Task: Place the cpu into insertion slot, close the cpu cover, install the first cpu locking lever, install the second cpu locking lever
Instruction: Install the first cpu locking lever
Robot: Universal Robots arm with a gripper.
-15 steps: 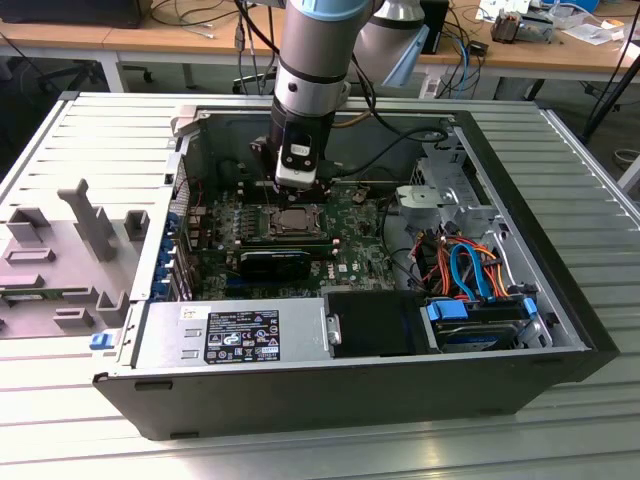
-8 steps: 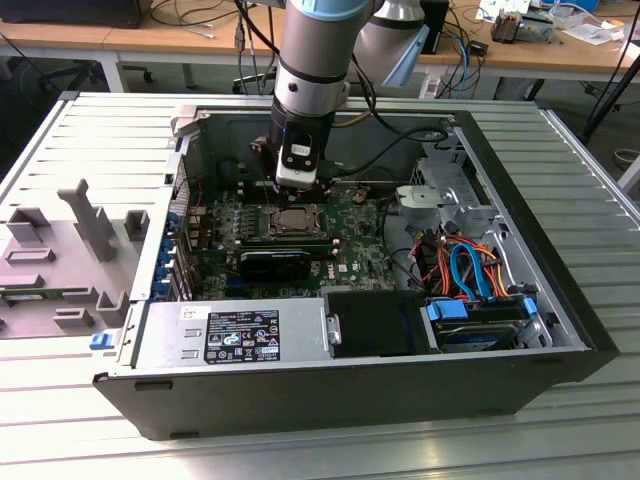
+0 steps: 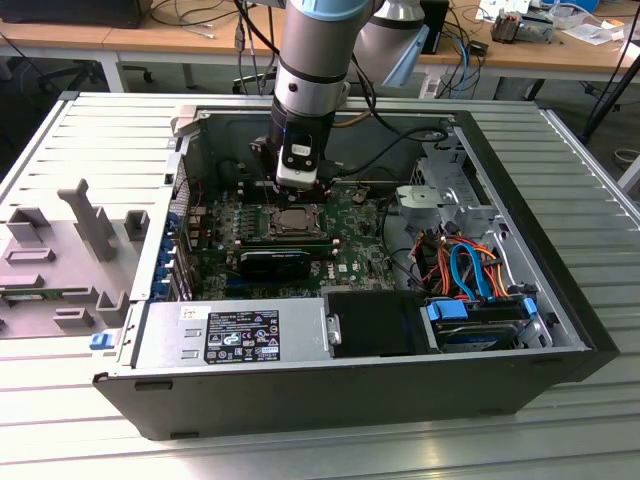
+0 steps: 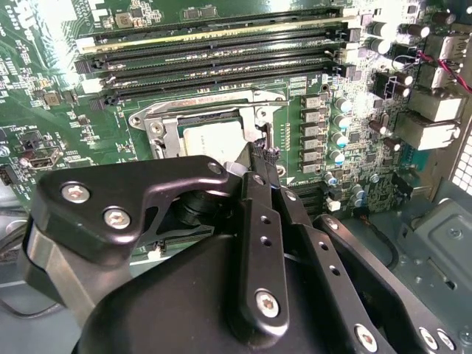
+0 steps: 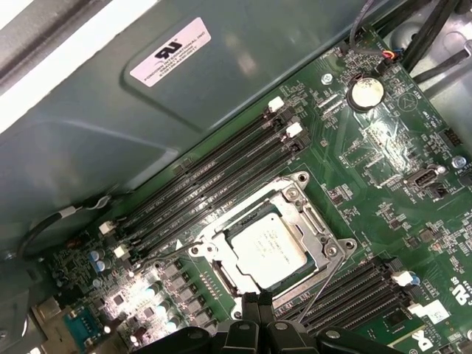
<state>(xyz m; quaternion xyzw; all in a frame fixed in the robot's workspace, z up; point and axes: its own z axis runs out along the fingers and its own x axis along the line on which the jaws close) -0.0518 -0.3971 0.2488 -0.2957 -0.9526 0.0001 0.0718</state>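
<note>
- Inside the open computer case [image 3: 560, 300] lying on the ribbed metal bench [image 3: 80, 140], the cpu [image 5: 269, 245] sits in the insertion slot [image 5: 225, 274], a flat square with a pale silver-grey top, level with its surround.
- The cpu cover [image 5: 306, 214] lies down around the chip as a thin silvery frame, its square window leaving the chip's top bare; in the second wrist view the same frame [image 4: 158, 122] borders the pale chip [image 4: 210, 139].
- A thin wire lever [image 5: 324, 276] runs slantwise past one edge of the socket in the first wrist view; whether it is latched cannot be told.
- The tool [image 4: 262, 158] hangs just above the socket's edge, its black fingertips [image 5: 254, 304] drawn together with nothing between them, close to the cover's rim.
- In the exterior view the arm [image 3: 310, 70] stands upright over the green motherboard [image 3: 360, 255], the tool [image 3: 300, 190] directly above the socket.
- Long black memory slots [image 5: 214, 184] flank the socket on one side and more [image 5: 354, 287] on the other; rows of capacitors [image 5: 158, 295] stand near a third edge.
- The case wall [image 5: 147, 133] rises beyond the memory slots, and a drive bay with orange and blue cables [image 3: 465, 270] lies toward the exterior view's right, well apart from the socket.
</note>
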